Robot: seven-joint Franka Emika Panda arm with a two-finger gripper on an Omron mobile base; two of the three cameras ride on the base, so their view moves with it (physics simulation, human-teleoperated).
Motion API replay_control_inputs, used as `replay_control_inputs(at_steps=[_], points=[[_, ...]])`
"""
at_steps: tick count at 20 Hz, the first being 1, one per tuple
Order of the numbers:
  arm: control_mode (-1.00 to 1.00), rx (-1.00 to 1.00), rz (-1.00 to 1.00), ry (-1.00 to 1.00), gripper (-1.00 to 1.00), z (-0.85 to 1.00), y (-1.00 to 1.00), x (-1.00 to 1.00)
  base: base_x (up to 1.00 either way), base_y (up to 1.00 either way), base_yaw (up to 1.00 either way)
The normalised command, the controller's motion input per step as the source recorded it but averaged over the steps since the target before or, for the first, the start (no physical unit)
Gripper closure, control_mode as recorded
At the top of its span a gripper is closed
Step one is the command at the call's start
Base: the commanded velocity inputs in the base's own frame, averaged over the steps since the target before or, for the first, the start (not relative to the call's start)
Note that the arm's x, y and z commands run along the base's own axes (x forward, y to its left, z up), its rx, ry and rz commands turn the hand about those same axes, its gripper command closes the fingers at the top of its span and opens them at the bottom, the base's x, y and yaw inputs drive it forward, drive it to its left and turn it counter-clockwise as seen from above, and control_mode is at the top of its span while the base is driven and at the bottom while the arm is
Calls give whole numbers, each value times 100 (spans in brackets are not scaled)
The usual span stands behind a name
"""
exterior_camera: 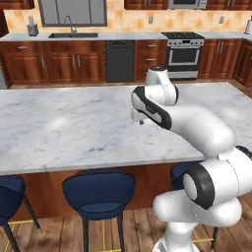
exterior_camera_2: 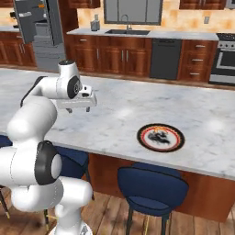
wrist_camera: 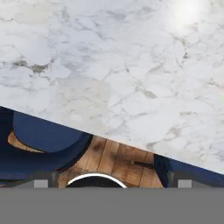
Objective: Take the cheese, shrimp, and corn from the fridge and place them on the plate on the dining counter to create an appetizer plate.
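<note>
So far the hand (exterior_camera_2: 90,102) hangs with fingers apart and empty over the desk's (exterior_camera_2: 119,114) near edge, while the plate (exterior_camera_2: 160,137) lies bare further along that edge. My worry: the fridge (exterior_camera_2: 39,27) stands far behind, so the base must drive around, and the wide-swinging arm could clip a stool (exterior_camera_2: 151,186)

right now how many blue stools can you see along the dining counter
3 in the left base view: one centred, one cut off at the left edge, one mostly hidden behind the arm. More may be hidden.
</note>
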Motion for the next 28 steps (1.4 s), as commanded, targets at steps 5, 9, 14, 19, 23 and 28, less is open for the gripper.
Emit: replay_control_inputs(at_steps=[5, 9, 14, 19, 23, 28], points=[[100, 0, 0, 0, -100, 0, 0, 0, -47, 100, 0], [100, 0, 0, 0, -100, 0, 0, 0, -9, 100, 0], [100, 0, 0, 0, -100, 0, 0, 0, 9, 100, -6], [100, 0, 0, 0, -100, 0, 0, 0, 25, 100, -12], [100, 0, 0, 0, -100, 0, 0, 0, 38, 100, -14], [100, 0, 0, 0, -100, 0, 0, 0, 53, 100, -13]])
